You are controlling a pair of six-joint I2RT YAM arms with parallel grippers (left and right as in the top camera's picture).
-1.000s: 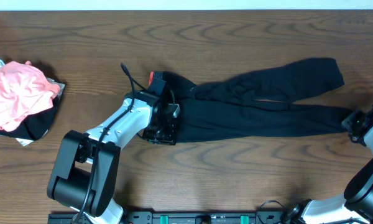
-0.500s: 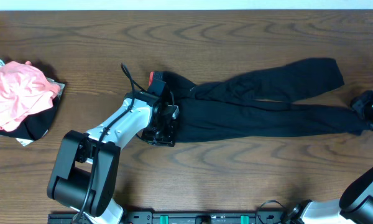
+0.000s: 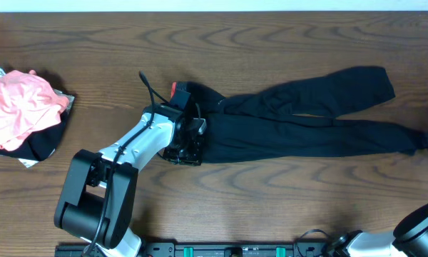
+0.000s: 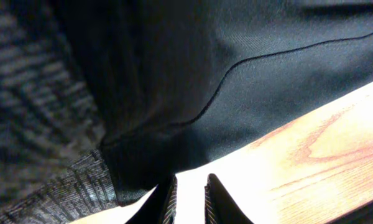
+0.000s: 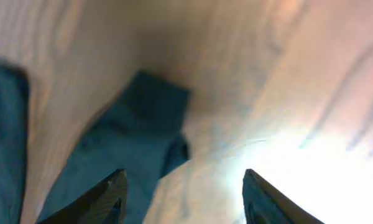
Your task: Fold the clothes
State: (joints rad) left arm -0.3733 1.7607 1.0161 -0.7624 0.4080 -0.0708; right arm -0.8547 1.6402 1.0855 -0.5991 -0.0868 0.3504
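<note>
The clothes, black leggings point(image 3: 292, 121), lie stretched across the table, the two legs reaching right and a coral-red waistband edge point(image 3: 175, 88) showing at the left. My left gripper point(image 3: 187, 151) rests at the waistband's near corner. In the left wrist view its fingers point(image 4: 191, 199) stand a narrow gap apart with only bare wood between them, just off the cloth's edge and the heathered grey waistband point(image 4: 50, 186). My right gripper point(image 5: 185, 193) is open above the table, and the end of one leg point(image 5: 130, 137) lies just ahead of its left finger. In the overhead view it is almost out of frame at the right edge.
A crumpled pink and black heap of other garments point(image 3: 18, 111) sits at the far left of the wooden table point(image 3: 271, 43). My right arm point(image 3: 421, 221) enters at the bottom right corner.
My right gripper has let go of the lower leg's end, opened wider and drawn back past the right edge. That leg now lies stretched further right. The left arm has not moved.
</note>
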